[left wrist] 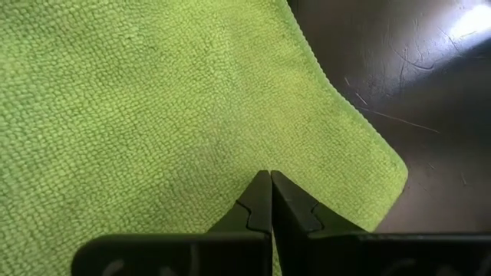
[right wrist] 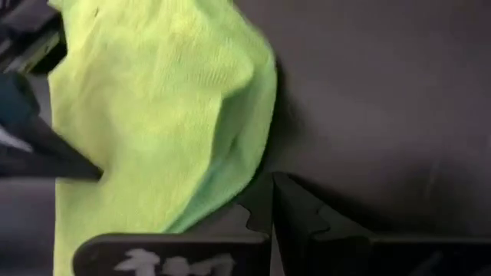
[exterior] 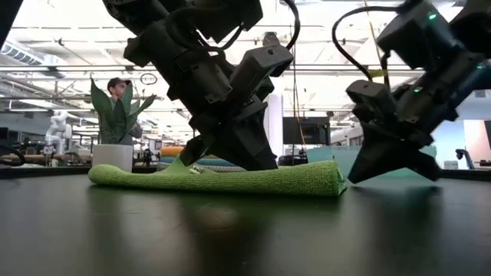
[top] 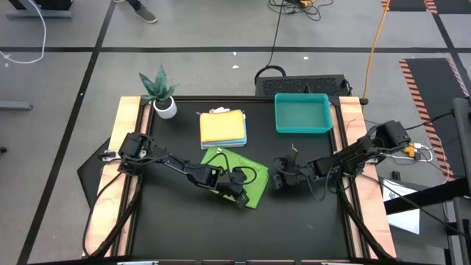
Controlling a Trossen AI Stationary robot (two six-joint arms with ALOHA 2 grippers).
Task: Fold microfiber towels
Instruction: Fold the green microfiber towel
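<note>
The lime green microfiber towel (top: 246, 177) is lying flat near the middle of the black table (top: 176, 228), in front of a stack of folded towels (top: 223, 128). The left gripper (top: 240, 193) is pressing on it with fingers closed together, while the right gripper (top: 280, 179) is resting just beside the towel's edge, closed on nothing.

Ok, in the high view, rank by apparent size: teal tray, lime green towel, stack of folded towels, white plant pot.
Largest to smallest:
1. Lime green microfiber towel, partly under the left arm, so unsure against the next
2. Rigid teal plastic tray
3. Yellow-topped stack of folded towels
4. Small white plant pot
</note>
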